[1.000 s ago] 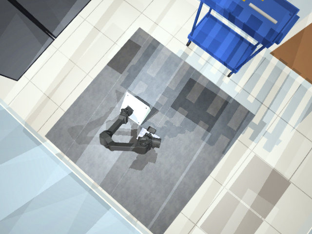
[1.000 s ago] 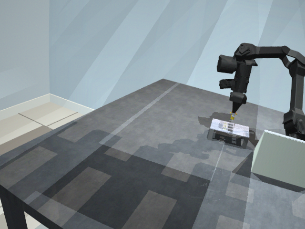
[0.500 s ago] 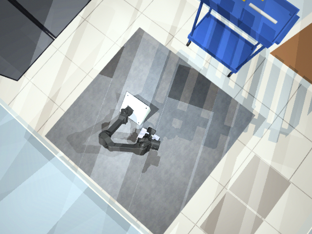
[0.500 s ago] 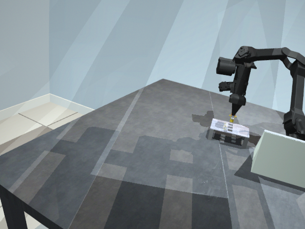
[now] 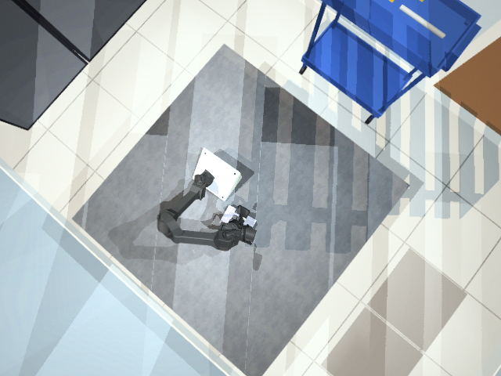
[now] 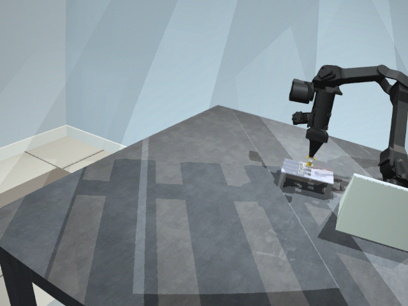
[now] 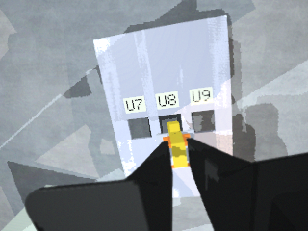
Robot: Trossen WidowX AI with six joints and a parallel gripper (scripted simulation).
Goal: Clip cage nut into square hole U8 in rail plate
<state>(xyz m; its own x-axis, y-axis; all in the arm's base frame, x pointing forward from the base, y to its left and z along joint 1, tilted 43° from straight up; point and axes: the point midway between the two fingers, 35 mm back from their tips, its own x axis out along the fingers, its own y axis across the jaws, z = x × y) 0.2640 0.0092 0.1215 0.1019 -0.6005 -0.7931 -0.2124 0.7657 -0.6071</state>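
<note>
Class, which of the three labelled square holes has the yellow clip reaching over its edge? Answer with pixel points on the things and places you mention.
The middle hole (image 7: 165,118), marked U8; the yellow clip (image 6: 309,163) (image 7: 178,146) overlaps neither U7 nor U9.

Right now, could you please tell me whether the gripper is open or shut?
Shut on the cage nut: the gripper's fingertips pinch its yellow body above the rail plate.

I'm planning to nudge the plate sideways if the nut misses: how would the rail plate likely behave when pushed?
The rail plate would probably stay stiff, its top looking flat and unbent. Tipping seems unlikely under a low push, since it stands broad and low; it might slide, as no fastening shows.
</note>
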